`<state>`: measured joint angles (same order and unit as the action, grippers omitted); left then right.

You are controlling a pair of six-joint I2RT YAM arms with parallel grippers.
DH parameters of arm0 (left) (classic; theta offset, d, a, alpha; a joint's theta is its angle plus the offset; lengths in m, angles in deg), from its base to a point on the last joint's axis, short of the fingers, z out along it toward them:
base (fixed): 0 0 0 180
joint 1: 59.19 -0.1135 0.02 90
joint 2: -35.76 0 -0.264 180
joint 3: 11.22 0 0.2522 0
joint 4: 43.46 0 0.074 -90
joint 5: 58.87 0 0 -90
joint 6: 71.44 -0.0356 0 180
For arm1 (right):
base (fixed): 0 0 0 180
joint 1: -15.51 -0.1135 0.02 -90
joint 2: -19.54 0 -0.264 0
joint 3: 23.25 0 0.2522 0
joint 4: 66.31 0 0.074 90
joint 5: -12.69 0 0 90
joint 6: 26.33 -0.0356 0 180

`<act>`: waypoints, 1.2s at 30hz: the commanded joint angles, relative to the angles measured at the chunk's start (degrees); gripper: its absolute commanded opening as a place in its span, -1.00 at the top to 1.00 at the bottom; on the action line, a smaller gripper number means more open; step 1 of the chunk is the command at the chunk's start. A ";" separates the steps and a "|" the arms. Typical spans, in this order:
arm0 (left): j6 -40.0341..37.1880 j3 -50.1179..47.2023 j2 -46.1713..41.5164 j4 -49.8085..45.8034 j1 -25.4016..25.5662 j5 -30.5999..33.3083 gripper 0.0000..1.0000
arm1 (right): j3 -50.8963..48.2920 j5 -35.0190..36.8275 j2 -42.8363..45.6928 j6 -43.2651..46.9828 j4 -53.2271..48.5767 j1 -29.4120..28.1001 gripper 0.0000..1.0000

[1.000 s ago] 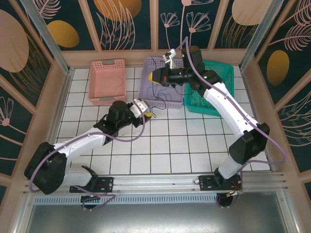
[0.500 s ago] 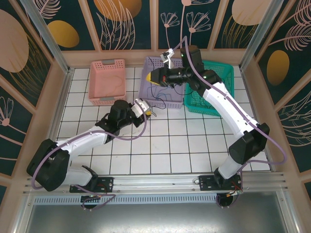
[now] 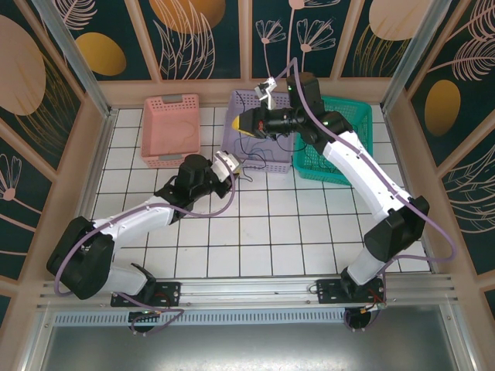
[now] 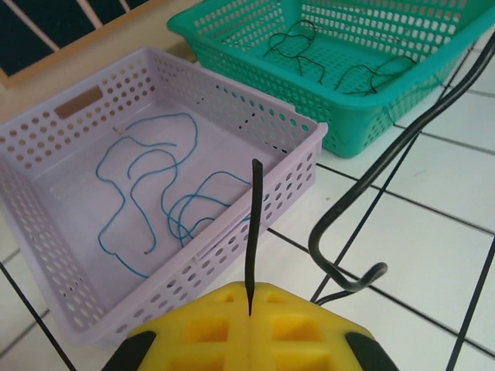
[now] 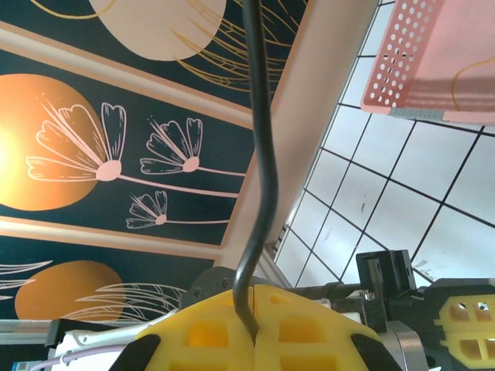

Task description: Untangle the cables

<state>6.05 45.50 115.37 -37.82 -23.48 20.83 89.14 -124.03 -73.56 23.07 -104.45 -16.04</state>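
At the bottom edge of the left wrist view, my left pincer [image 4: 250, 305] has its yellow pads pressed together on a black cable [image 4: 253, 224], which stands almost straight up from the seam between them. Just to its right, a dark wire loop [image 4: 313, 243] hooks above the white-tiled worktop [image 4: 433, 255]. Beyond, across the middle left of the frame, the lilac basket [image 4: 294, 178] holds a blue cable [image 4: 130, 202] lying in loose curls on its floor. Farther back, at the top right, the green basket [image 4: 255, 73] carries more dark cables [image 4: 298, 42] in small squiggles.

Low in the right wrist view, my right pincer [image 5: 255, 328] is clamped on a black strand [image 5: 263, 154] that climbs to the top edge. Seen from overhead, that pincer hangs over the lilac basket in the upper middle. The pink basket [image 3: 170, 131] sits at the upper left.
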 commanded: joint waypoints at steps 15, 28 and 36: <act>80.21 -14.95 -13.55 11.05 -0.53 17.29 1.00 | -28.49 35.37 25.44 -6.17 32.44 12.94 1.00; 118.72 -25.67 -24.61 2.03 -0.54 26.56 1.00 | -38.62 43.22 28.93 -23.12 40.36 22.70 1.00; 125.94 -27.40 -28.21 -1.64 -0.54 28.23 1.00 | -39.14 43.15 29.89 -23.94 42.12 23.68 1.00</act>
<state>125.78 20.01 87.44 -33.49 -23.59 45.16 49.86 -83.83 -45.84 0.97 -69.13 6.32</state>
